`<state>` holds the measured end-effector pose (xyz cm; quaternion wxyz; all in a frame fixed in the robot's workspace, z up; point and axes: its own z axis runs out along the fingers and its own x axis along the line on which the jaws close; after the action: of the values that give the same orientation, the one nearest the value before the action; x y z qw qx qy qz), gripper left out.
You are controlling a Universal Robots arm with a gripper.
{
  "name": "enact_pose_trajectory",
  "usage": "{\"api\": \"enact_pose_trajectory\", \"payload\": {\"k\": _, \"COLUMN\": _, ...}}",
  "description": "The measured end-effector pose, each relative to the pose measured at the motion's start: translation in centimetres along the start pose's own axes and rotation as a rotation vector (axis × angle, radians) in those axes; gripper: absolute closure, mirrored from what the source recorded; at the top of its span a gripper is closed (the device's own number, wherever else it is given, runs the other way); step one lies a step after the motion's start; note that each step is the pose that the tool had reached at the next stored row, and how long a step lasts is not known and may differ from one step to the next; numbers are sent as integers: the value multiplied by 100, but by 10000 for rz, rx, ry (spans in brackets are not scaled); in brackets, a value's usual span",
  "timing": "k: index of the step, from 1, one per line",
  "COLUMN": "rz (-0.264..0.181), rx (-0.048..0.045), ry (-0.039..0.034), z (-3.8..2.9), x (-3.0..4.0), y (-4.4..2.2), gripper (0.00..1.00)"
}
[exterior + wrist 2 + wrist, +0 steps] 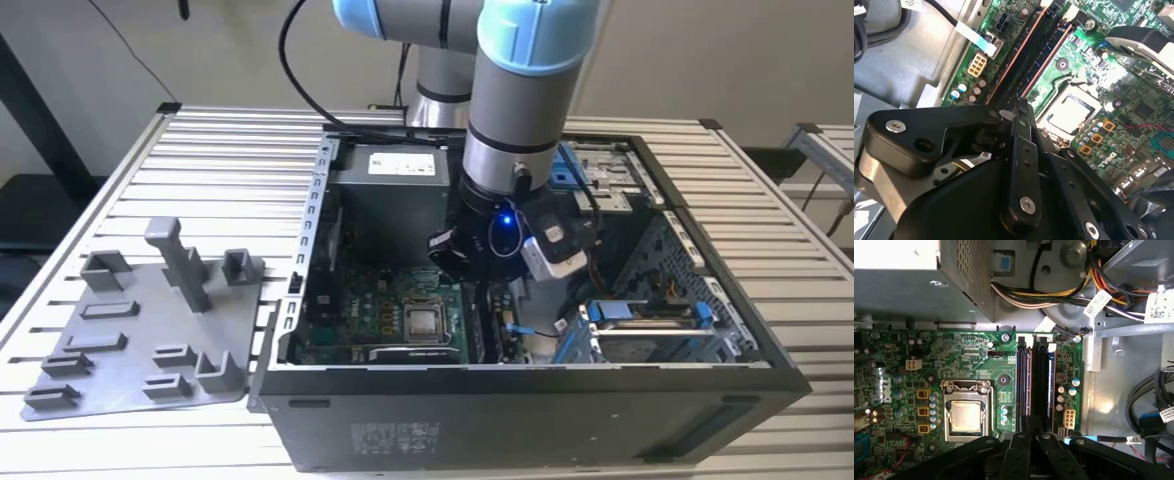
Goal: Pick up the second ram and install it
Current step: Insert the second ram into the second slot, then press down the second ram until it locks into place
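Where the slatted table (134,170) carries an open computer case (534,420), the arm (521,110) reaches down into it from above. A grey plate (134,330) with upright posts lies on the table just beside the case, on the exterior view's left. On the floor of the case sits the green board (999,365), with a square processor socket (965,415) near its middle. Next to the socket run the long black slots (1046,385), and the ram (1027,380) stands on edge among them, a thin dark strip. The tool (1031,437) hangs right over the middle of the slots, in line with the ram. It is clenched on nothing, but I cannot tell whether it touches the ram.
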<state>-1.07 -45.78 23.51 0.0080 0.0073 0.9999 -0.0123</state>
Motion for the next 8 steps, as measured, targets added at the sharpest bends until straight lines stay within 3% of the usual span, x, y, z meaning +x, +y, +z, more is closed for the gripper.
{"api": "enact_pose_trajectory", "payload": {"k": 8, "rz": 0, "rx": -2, "ry": 0, "z": 0, "x": 0, "y": 0, "gripper": 89}}
